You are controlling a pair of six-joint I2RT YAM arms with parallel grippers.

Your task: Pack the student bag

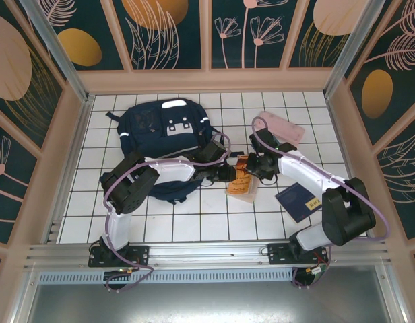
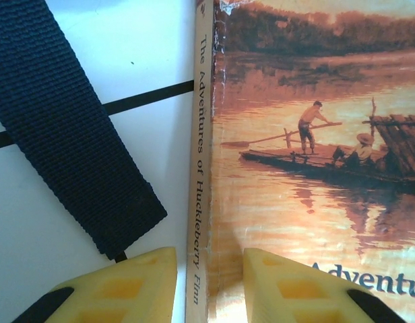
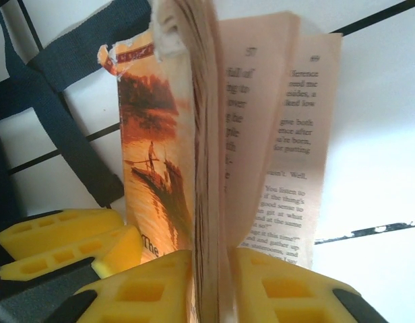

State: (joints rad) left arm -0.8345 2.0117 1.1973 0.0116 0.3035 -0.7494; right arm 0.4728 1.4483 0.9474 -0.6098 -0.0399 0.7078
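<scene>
large navy fabric backpack on far-left white tiles; packing looks barely begun. right gripper pinches orange paperback pages; left gripper straddles spine, grip unclear. pink oblong case, dark blue booklet left out.

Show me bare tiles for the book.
Free: the near strip between the arm bases, in front of the book; the tiles between the bag and the left wall; the far row behind the pencil case. Crowded: the centre, where both arms meet at the book, and around the dark booklet.
</scene>
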